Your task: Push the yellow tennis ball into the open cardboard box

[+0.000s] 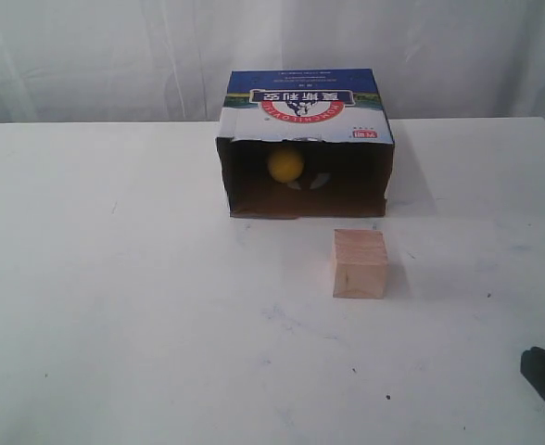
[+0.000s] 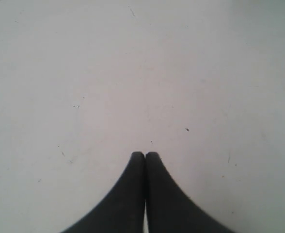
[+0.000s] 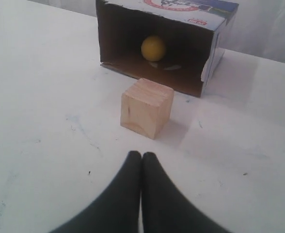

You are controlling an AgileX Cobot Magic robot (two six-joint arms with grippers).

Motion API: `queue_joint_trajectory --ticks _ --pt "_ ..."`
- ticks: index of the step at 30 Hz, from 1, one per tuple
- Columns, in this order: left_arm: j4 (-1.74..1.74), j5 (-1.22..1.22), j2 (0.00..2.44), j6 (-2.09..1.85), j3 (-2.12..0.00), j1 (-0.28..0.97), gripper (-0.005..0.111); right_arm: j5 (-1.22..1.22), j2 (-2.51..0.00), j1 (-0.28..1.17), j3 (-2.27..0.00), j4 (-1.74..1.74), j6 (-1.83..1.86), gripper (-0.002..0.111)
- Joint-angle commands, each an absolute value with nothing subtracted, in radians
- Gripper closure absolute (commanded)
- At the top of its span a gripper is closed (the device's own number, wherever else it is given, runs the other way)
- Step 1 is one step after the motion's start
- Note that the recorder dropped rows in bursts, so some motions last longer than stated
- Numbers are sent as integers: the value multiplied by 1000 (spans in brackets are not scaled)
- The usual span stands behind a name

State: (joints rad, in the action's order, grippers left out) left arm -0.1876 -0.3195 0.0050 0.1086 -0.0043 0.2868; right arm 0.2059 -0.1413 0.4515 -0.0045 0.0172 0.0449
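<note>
Clenched on nothing, my right hand (image 3: 141, 156) hangs over the table (image 1: 115, 306) and looks the nearer one. My left hand (image 2: 145, 155) is clenched too. Ahead, the box (image 1: 305, 102) opens toward me, with the cube (image 1: 360, 263) just before its mouth and open room on either side. The ball (image 1: 285, 164) lies inside, well back, so I judge no push remains.

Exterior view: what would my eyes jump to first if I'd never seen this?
The yellow tennis ball sits inside the open cardboard box, which lies on its side at the far middle of the white table. A pale wooden cube stands alone in front of the box's opening, a bit to the right, not touching it.
</note>
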Motion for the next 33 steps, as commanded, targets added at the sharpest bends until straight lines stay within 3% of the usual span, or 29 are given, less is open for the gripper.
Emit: queue_joint_trajectory --ticks 1,17,33 --pt "-189 -330 0 106 0 292 107 252 -91 423 0 0 40 108" --pt "-189 -330 0 106 0 292 107 332 0 299 0 -34 46 108" --pt "-189 -330 0 106 0 292 107 338 0 296 0 -34 46 108"
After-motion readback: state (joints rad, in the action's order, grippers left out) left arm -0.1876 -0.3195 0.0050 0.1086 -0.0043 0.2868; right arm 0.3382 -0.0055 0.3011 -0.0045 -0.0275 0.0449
